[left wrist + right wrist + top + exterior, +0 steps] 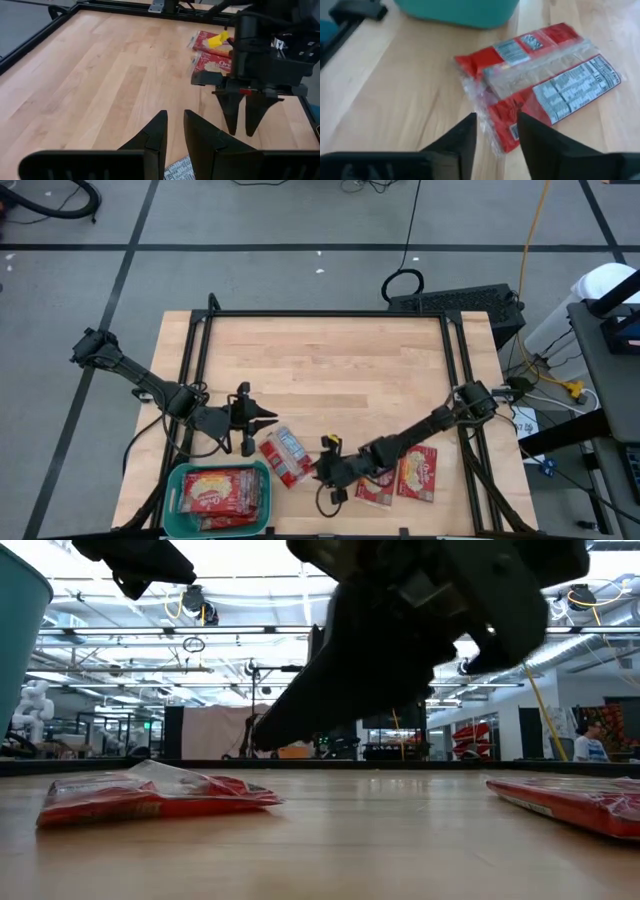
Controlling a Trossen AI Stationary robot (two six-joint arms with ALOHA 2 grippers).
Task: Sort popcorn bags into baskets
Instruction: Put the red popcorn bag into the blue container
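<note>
Popcorn bag: I see it lying label-side up on the desk, just beside the basket.
Basket: teal, at the desk's near left corner, holding red packets.
Right claw: fingers parted, empty, at the bag's edge.
Left claw: narrow gap, gripping nothing, hovering near the bag.
Other bags: two, under my right arm.

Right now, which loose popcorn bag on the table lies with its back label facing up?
The popcorn bag beside the basket, under the right gripper; the two bags farther right show red fronts.
</note>
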